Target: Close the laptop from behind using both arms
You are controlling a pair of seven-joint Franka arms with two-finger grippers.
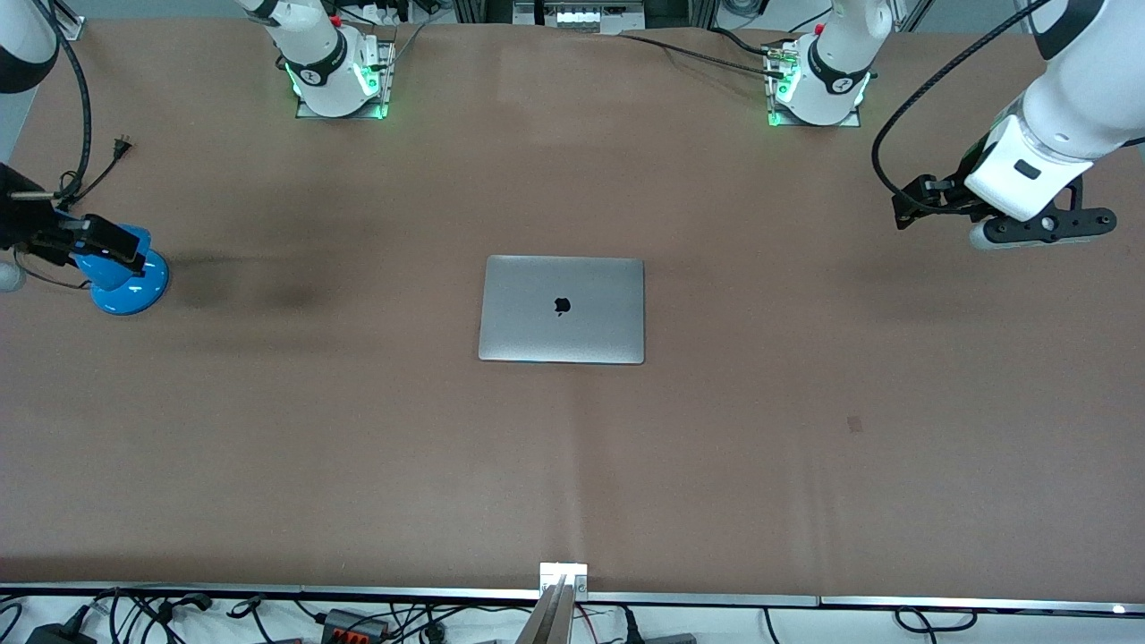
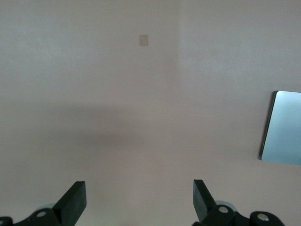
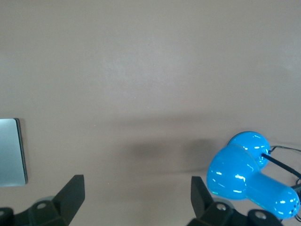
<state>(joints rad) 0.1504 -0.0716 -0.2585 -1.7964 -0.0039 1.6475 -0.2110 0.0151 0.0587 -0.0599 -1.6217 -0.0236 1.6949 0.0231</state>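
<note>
The silver-grey laptop lies shut and flat in the middle of the table, its lid with the black apple logo facing up. An edge of it shows in the left wrist view and in the right wrist view. My left gripper hangs open and empty over bare table at the left arm's end, well away from the laptop; its open jaws show in the left wrist view. My right gripper is open and empty over the right arm's end of the table, next to a blue object.
A glossy blue lamp-like object with a black cord stands at the right arm's end of the table. A small dark mark is on the brown tabletop. Cables and power bricks lie along the table edge nearest the front camera.
</note>
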